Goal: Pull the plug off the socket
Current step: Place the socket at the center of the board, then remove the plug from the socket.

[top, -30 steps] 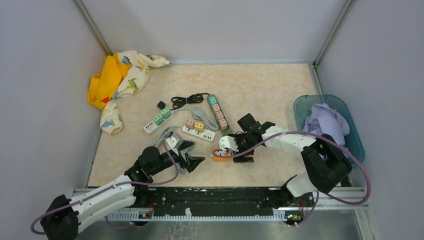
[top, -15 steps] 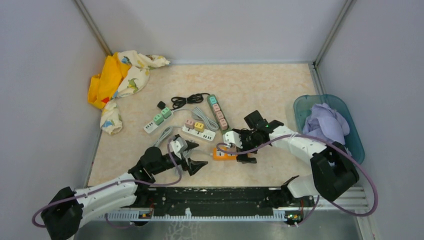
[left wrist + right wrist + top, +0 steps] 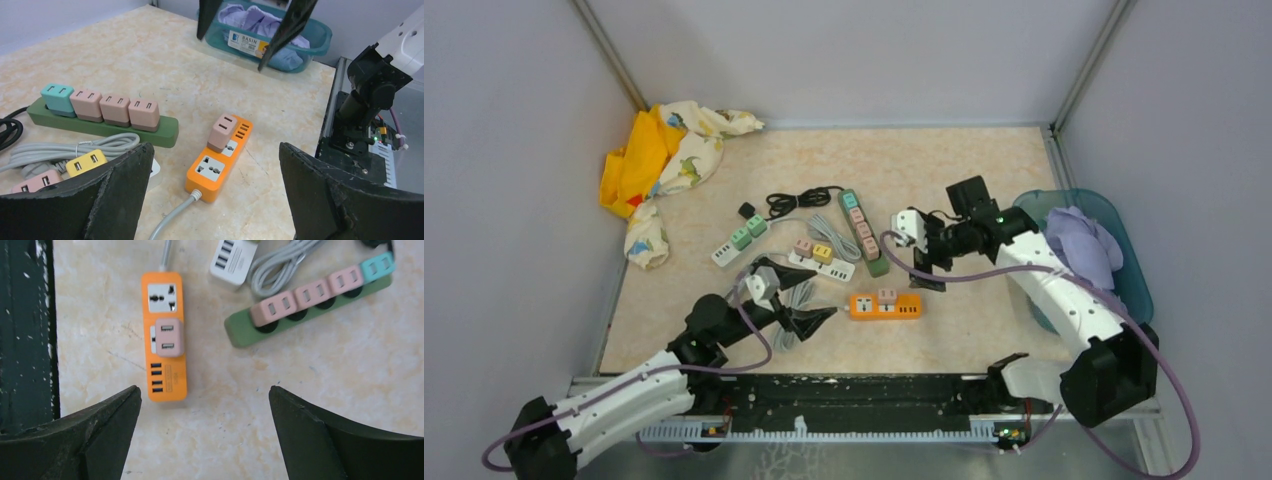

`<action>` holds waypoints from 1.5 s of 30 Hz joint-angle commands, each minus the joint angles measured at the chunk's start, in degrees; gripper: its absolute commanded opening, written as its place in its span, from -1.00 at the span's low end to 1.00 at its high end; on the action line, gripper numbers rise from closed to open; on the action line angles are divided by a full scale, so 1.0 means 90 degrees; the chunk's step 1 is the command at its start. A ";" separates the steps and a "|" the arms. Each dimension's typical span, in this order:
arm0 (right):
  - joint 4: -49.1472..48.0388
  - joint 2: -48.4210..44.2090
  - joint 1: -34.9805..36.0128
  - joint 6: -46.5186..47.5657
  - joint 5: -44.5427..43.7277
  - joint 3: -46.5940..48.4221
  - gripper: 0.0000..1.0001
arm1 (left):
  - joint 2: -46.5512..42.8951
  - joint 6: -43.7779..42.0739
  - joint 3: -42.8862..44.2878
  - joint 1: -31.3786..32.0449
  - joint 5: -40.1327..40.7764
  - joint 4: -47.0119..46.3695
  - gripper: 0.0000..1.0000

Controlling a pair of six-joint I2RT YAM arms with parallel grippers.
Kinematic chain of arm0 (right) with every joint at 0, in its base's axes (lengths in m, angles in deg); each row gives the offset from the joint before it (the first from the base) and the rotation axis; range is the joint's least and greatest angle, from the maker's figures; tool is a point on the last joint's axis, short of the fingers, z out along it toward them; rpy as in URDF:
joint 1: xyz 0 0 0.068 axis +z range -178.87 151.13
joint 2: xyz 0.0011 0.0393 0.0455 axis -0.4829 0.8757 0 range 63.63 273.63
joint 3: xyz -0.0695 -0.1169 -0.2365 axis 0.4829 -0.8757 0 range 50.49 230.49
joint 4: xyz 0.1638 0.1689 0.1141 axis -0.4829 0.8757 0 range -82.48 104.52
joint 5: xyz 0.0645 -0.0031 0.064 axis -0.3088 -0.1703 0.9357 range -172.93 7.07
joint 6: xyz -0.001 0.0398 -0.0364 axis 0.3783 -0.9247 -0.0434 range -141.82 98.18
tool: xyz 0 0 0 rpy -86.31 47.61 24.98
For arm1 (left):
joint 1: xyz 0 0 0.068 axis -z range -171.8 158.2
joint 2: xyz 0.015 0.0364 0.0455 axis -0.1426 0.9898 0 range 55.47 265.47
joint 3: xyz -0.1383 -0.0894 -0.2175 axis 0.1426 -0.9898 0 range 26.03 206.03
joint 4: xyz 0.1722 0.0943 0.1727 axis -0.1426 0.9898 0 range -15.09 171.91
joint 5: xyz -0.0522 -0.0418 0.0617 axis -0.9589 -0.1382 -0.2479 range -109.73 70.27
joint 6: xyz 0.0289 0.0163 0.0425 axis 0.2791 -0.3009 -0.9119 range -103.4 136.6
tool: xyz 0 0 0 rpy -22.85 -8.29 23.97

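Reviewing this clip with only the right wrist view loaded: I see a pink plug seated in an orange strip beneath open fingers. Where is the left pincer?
Observer: In the top view, the left pincer is open and raised, just off the cord end of the orange strip, touching nothing.
Operator: How high does the right one sit?
Observer: The left wrist view shows the right pincer hanging high, well clear of the pink plug.
Operator: Anything behind it?
Observer: A teal basin holding lilac cloth, on the robot's right.
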 commanded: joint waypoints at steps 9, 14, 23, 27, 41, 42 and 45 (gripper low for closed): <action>0.0709 0.0207 -0.0007 0.0965 0.2702 0.0320 0.98 | 0.1377 -0.0660 0.0541 0.0026 -0.0892 0.0319 1.00; 0.0779 0.0299 -0.0007 0.1119 0.2715 0.0037 0.98 | 0.2359 -0.1141 0.0993 0.0046 -0.0885 0.0783 0.98; -0.0658 0.0153 -0.0040 0.0552 0.2113 -0.0827 0.94 | 0.3381 -0.2488 0.1310 0.0360 -0.0742 0.0524 0.94; -0.0847 0.0149 -0.0116 0.0485 0.2100 -0.0984 0.89 | 0.4042 -0.3033 0.1502 0.0375 -0.0873 0.0503 0.90; -0.1023 0.0115 -0.0193 0.0415 0.2195 -0.1197 0.85 | 0.6333 -0.3385 0.2637 0.0371 -0.1282 0.0441 0.42; -0.1024 0.0115 -0.0194 0.0412 0.2205 -0.1198 0.85 | 0.6423 -0.3386 0.2660 0.0370 -0.1318 0.0466 0.37; -0.1041 0.0115 -0.0192 0.0417 0.2217 -0.1229 0.84 | 0.6567 -0.3318 0.2649 0.0374 -0.1391 0.0497 0.18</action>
